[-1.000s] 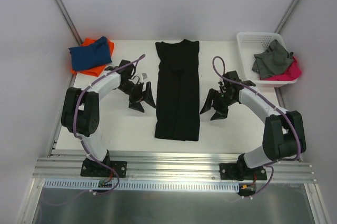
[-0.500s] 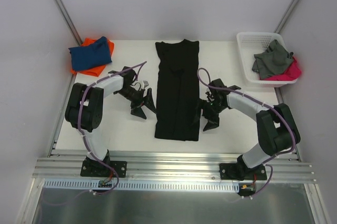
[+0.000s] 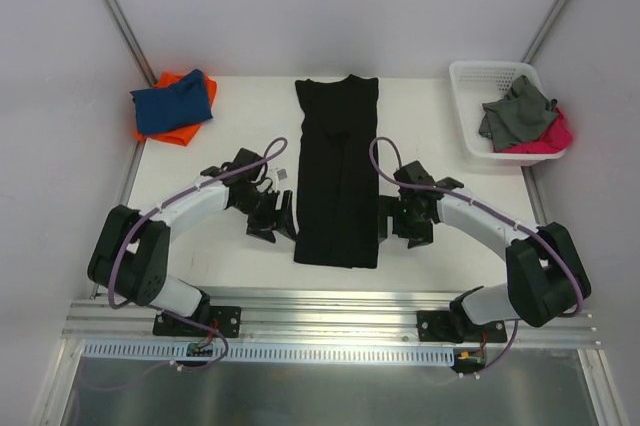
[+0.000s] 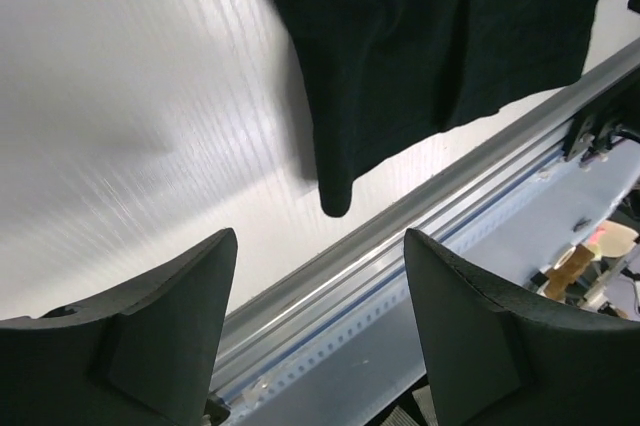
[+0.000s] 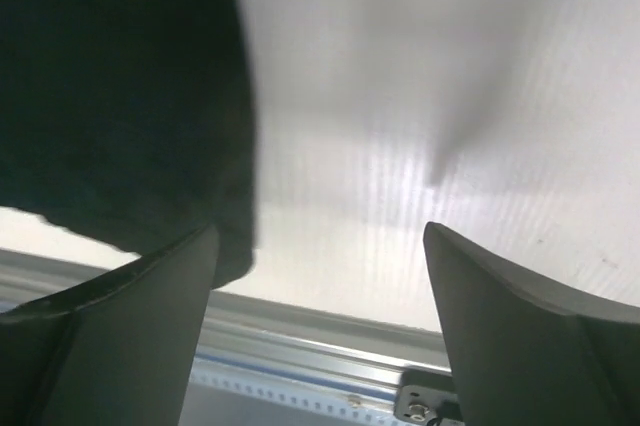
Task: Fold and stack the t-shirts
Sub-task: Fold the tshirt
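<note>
A black t-shirt [image 3: 337, 171] lies on the table as a long narrow strip running from the back toward the near edge. My left gripper [image 3: 284, 218] is open, low at the strip's left edge near its near end. The left wrist view shows the shirt's near corner [image 4: 335, 186] just ahead of the open left gripper [image 4: 318, 241]. My right gripper [image 3: 392, 221] is open at the strip's right edge. In the right wrist view the shirt [image 5: 120, 96] lies by the left finger [image 5: 150, 326] of the open right gripper [image 5: 320, 229]. A blue tee [image 3: 172, 101] lies on an orange tee [image 3: 166, 134] at the back left.
A white slotted basket [image 3: 470, 121] at the back right holds grey cloth [image 3: 515, 111] and pink cloth [image 3: 550, 136]. An aluminium rail [image 3: 330, 321] runs along the table's near edge, and also shows in the left wrist view [image 4: 420, 236]. White walls enclose the table.
Both grippers have moved toward the near end of the black shirt. Both stay open. The shirt has not moved.
</note>
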Tool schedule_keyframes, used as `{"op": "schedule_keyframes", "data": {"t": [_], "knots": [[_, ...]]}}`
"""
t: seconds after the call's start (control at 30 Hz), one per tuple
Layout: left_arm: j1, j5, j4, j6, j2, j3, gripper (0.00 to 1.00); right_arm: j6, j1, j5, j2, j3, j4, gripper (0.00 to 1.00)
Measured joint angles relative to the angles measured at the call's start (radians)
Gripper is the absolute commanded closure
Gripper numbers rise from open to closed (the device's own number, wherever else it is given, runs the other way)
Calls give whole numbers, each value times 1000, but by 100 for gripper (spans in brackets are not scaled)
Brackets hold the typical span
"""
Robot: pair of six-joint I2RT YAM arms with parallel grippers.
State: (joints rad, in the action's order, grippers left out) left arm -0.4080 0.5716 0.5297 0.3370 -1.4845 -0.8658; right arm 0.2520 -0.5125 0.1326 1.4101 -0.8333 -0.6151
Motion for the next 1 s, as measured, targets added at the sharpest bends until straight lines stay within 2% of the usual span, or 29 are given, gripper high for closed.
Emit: {"op": "schedule_keyframes", "data": {"t": [0.23,0.5,0.63,0.83,0.9,1.0], "knots": [[-18,-51,-47,18,48,97,34,27,3,-11,-116,162,50,33],[-27,-53,-100,21,19,97,34,63,4,45,-143,194,108,35],[-65,-51,-110,26,-2,96,35,81,5,80,-126,193,134,35],[-122,-48,-117,44,-54,74,37,107,-4,132,-63,159,169,42],[-130,-48,-124,48,-70,63,37,112,-14,150,-47,147,185,48],[-137,-48,-128,54,-82,51,39,121,-29,174,-31,137,205,50]]}}
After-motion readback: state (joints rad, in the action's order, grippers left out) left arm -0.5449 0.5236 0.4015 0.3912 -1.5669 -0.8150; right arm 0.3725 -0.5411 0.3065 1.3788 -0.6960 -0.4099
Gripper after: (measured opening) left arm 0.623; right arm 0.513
